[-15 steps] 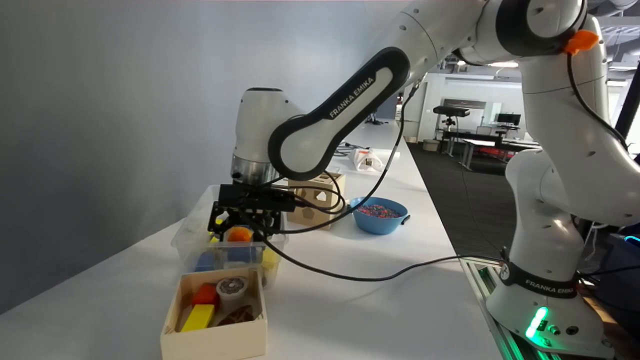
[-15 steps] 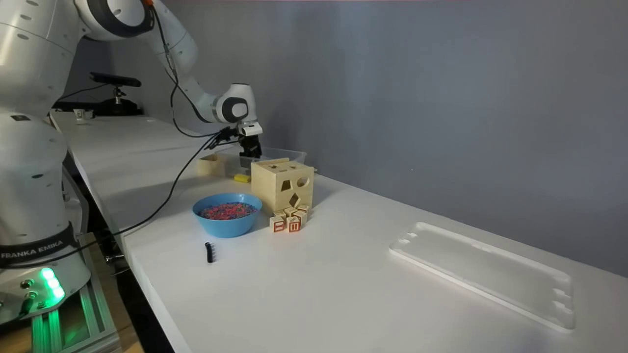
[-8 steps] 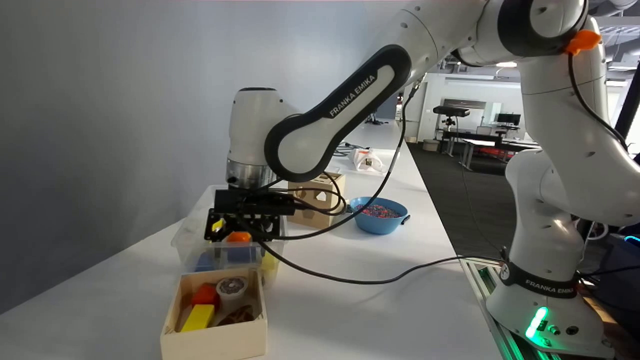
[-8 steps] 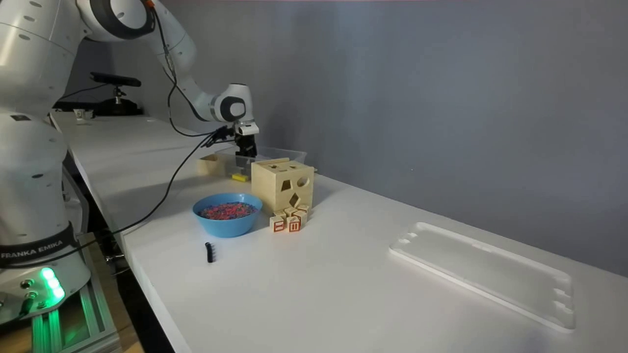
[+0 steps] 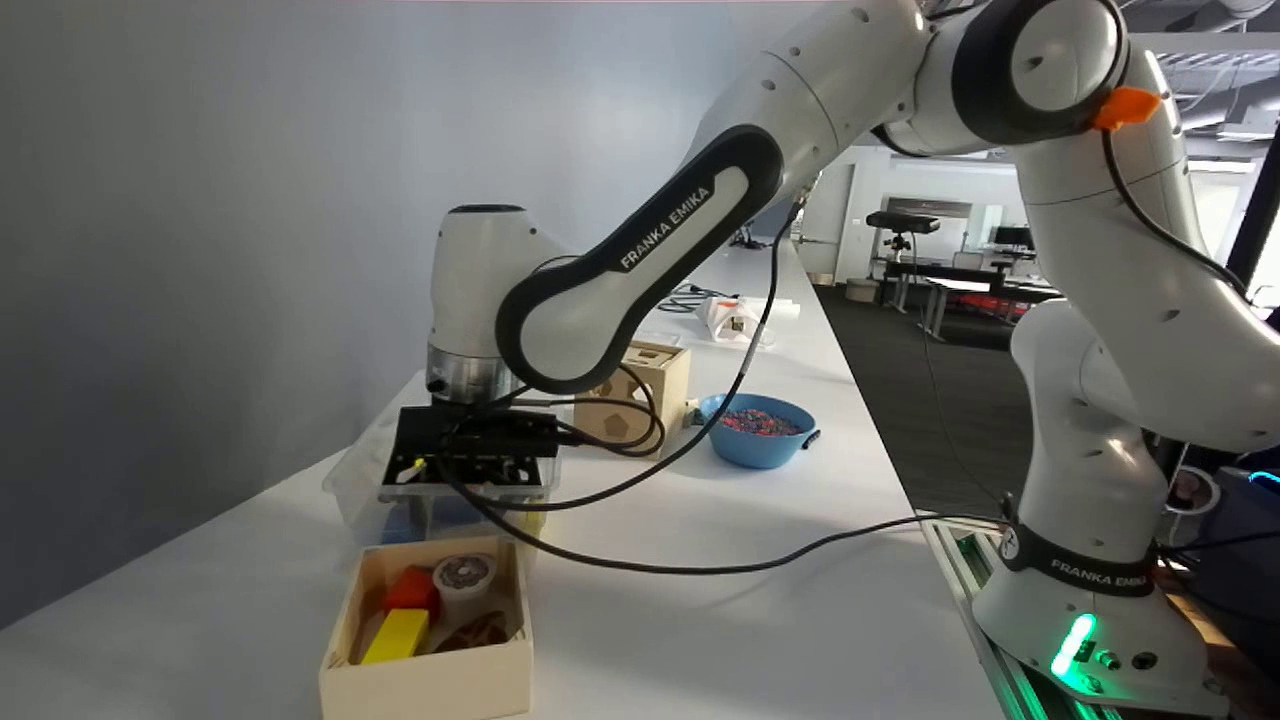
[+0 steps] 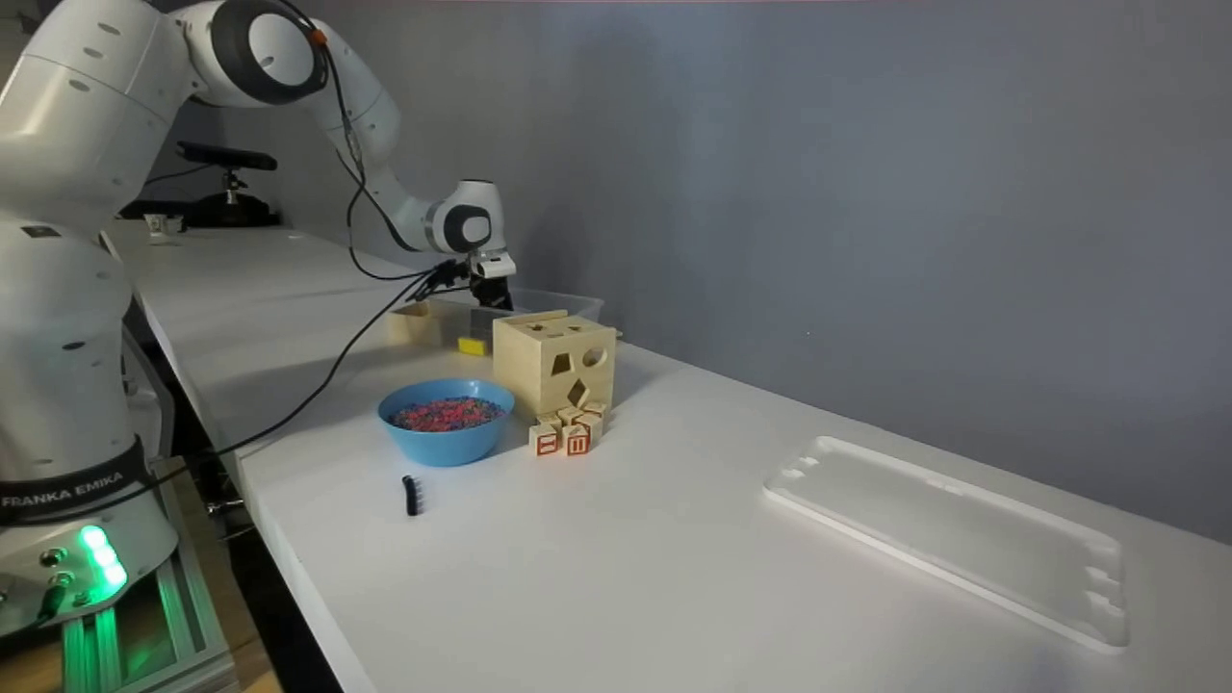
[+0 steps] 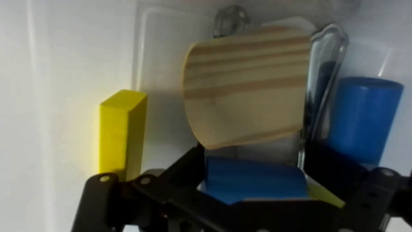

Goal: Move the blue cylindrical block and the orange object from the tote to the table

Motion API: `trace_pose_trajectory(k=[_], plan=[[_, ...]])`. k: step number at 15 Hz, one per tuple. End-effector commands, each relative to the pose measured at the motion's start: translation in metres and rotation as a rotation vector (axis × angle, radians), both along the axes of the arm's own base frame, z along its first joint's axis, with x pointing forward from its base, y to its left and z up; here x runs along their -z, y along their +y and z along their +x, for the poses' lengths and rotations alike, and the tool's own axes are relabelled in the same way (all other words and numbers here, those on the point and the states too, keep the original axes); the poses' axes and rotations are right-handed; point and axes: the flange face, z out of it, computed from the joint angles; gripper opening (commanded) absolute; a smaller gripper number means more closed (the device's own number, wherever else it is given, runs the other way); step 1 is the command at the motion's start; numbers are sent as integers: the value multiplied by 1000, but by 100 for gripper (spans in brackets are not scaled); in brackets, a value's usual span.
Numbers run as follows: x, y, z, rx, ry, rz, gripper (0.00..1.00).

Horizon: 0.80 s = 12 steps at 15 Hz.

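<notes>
We see the claw (image 7: 254,158) down inside the tote (image 5: 350,487), its fingers (image 7: 190,164) spread well apart. A second blue piece (image 7: 254,180) shows between them; we cannot tell whether either finger touches it. The blue cylindrical block (image 7: 363,119) is in the tote, just outside the finger at the right of the wrist view, which covers part of it. The orange object we cannot make out.

Cylindrical block (image 7: 365,119) blue; bar (image 7: 114,138) yellow; wooden piece (image 7: 248,85) brown-striped; bowl (image 6: 446,448) blue.
</notes>
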Motion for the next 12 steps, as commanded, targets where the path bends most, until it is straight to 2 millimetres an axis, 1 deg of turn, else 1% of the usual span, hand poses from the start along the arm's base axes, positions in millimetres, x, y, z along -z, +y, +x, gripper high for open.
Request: trace_pose_trajectory(k=[1,2,5,7,9,12], plan=[[21,10,17,19,11,-20,59],[17,10,19,24,8,-17,55],[10,9,21,37,10,-20,53],[1,8,19,40,17,-24,49],[-13,7,13,27,27,-19,48],[-50,7,-8,-25,-1,4,44]])
